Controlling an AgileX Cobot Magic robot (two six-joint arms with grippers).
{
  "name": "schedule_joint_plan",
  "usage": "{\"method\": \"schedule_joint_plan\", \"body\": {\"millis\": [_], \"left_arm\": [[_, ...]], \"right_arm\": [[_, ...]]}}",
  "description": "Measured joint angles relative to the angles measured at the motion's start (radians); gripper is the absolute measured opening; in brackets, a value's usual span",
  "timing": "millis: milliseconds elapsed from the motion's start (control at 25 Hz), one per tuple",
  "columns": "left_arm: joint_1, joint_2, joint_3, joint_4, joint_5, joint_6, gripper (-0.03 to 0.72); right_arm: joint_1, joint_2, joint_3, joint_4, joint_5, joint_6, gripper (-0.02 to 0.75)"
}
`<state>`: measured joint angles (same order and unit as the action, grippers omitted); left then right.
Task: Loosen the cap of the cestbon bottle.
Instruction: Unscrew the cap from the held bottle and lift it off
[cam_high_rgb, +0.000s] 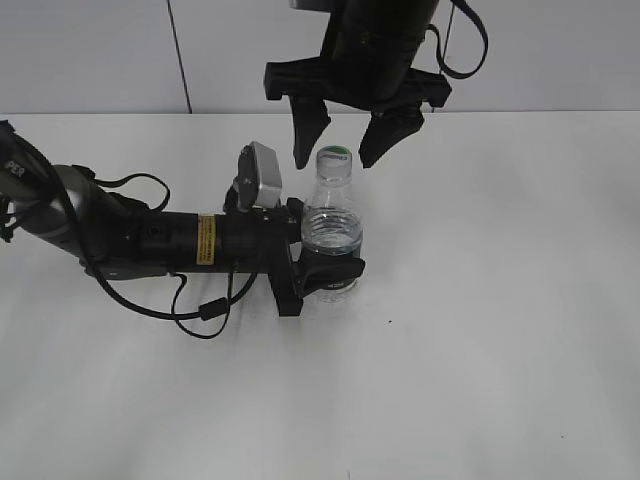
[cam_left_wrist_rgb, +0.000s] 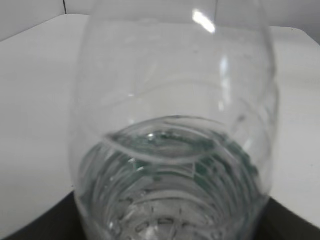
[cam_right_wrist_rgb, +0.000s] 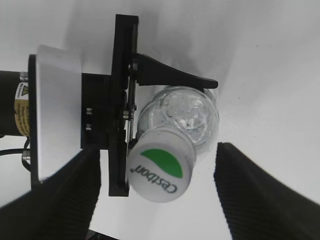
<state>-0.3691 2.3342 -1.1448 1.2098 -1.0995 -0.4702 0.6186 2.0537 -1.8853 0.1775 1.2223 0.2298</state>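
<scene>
The cap, white with a green leaf logo, still sits on the neck of the cestbon bottle, which stands upright on the white desk. The left hand holds the bottle around its lower body, so bracing looks done. The right hand hangs just above with its 2 fingers spread wide on either side of the cap, not touching it. Left, by my judgement: lower, close on the cap, twist.
</scene>
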Motion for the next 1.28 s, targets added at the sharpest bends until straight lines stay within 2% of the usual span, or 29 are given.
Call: {"method": "schedule_joint_plan", "body": {"millis": [160, 480, 680, 1280], "left_arm": [[0.0, 0.0, 0.0, 0.0, 0.0, 0.0, 0.405], [0.0, 0.0, 0.0, 0.0, 0.0, 0.0, 0.405], [0.0, 0.0, 0.0, 0.0, 0.0, -0.001, 0.405], [0.001, 0.0, 0.0, 0.002, 0.0, -0.001, 0.405]], "right_arm": [[0.0, 0.001, 0.0, 0.0, 0.0, 0.0, 0.517], [0.0, 0.001, 0.0, 0.0, 0.0, 0.0, 0.303], [0.0, 0.001, 0.0, -0.001, 0.0, -0.051, 0.3], [0.0, 0.0, 0.0, 0.004, -0.001, -0.804, 0.295]]}}
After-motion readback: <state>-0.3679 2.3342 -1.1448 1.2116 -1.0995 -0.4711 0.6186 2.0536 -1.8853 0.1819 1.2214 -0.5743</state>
